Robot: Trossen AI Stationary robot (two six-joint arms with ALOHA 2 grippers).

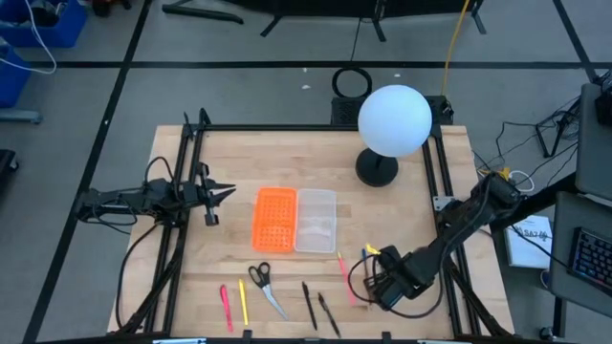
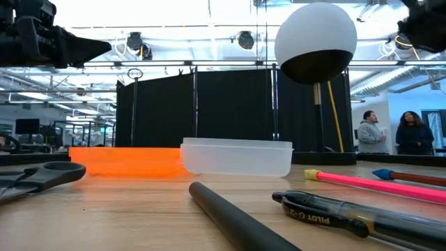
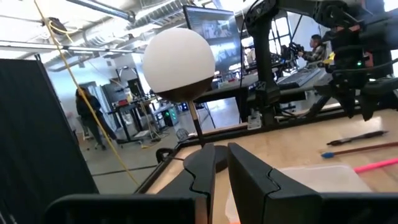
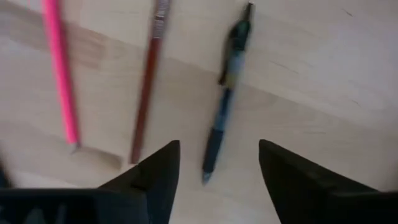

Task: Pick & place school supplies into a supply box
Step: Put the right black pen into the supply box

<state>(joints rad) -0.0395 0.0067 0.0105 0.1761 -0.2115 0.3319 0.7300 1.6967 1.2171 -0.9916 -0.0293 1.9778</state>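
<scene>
Table (image 1: 402,220): wooden top that carries every item; a white globe lamp (image 1: 393,119) stands near its far edge, right of centre.
Supply box (image 1: 295,220): lies open at the middle of the table, orange grid half beside the translucent tray; the tray appears empty.
Left hand (image 1: 225,192): waits at the left side of the table, level with the box; fingers nearly together, nothing between them.
Right hand (image 4: 217,163): hovers low over the front edge, right of centre; fingers spread wide, holding nothing.
Scissors (image 1: 264,284): lie near the front edge, just in front of the box.
Black pen (image 4: 226,93): lies straight ahead of the right hand, between the lines of its fingers, long axis running away from the hand; judged the likeliest next pick.
Reddish-brown paintbrush (image 4: 147,87) and pink pencil (image 4: 60,74): lie beside the black pen, roughly parallel, off to one side.
Nearer arm: the right, by a wide margin.
</scene>
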